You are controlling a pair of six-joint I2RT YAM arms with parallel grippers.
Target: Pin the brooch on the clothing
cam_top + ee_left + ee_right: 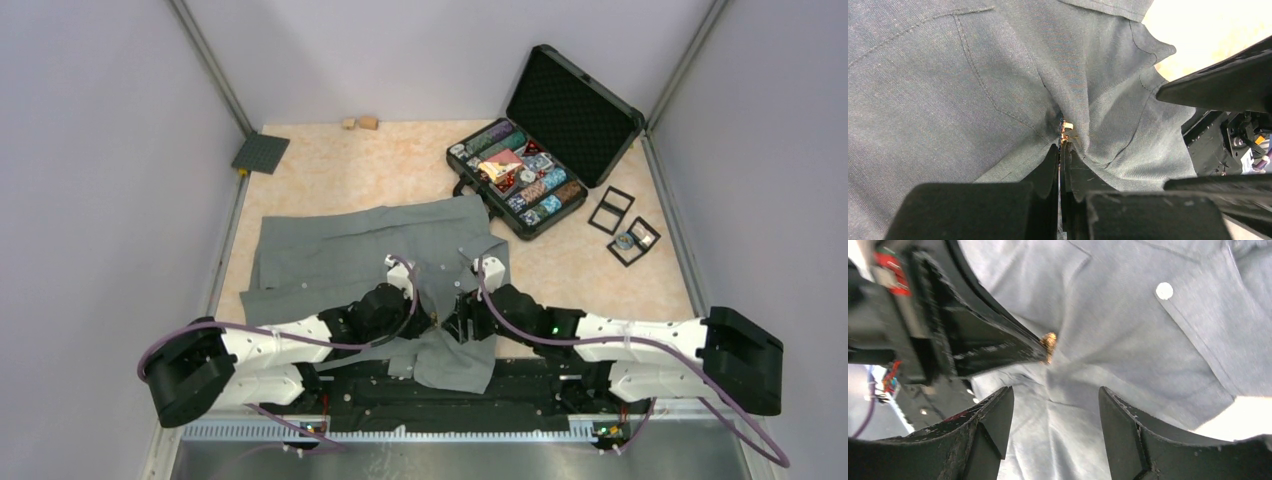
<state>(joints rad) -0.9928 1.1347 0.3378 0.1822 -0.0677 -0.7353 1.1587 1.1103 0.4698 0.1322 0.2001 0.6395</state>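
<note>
Pinching with my left gripper (1063, 149), I have its two fingers pressed tight together on the brooch (1049, 344), a small gold piece that shows right at their tips. The clothing (340, 262), a grey shirt, lies spread over the table (400, 165) from the left side to the middle, and its near part reaches down toward my bases. The cloth is gathered into folds that radiate from the spot where the brooch sits, at the near middle of the shirt. Whether the pin has gone through the fabric I cannot tell.

My right gripper (1055, 402) is released. Its jaws stand apart with nothing between them but the shirt underneath, just to the right of the left fingertips. A pale button (1164, 290) sits on the shirt's front strip, well apart from the brooch.

On the far right of the table an open case (575, 110) holds rows of coloured chips, and two black frames (611, 210) lie to its right. A dark square mat (260, 153) lies at the far left corner, and two small tan blocks (360, 122) rest at the far edge.
</note>
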